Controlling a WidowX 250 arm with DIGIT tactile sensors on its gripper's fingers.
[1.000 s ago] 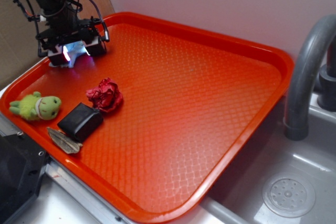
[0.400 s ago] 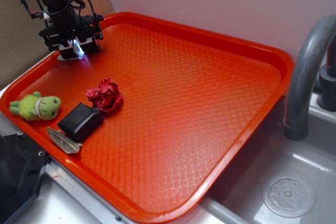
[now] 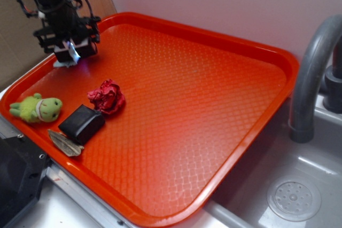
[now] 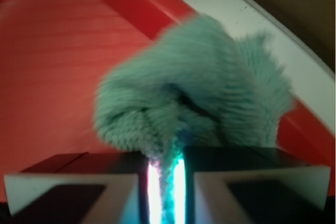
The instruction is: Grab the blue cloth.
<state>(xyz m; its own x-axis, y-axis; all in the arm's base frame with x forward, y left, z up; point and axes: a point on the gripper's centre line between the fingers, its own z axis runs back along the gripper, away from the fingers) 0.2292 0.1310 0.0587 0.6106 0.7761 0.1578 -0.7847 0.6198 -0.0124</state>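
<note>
The blue cloth (image 4: 199, 93), a fuzzy pale blue-green terry rag, fills the middle of the wrist view. A fold of it is pinched in the narrow lit slot between the two black jaws of my gripper (image 4: 165, 182), which is shut on it. In the exterior view my gripper (image 3: 69, 52) is at the far left corner of the red tray (image 3: 214, 94), and only a pale bit of the cloth (image 3: 65, 63) shows under the fingers. I cannot tell whether the cloth still touches the tray.
A dark red fabric wad (image 3: 107, 96), a black block (image 3: 82, 123), a green plush toy (image 3: 37, 108) and a grey flat scrap (image 3: 64, 142) lie along the tray's left side. A grey faucet (image 3: 312, 73) and sink drain (image 3: 294, 199) are to the right.
The jaws have closed from wide apart to shut on the cloth. The gripper has shifted slightly left, and the pale cloth is still mostly hidden under it.
</note>
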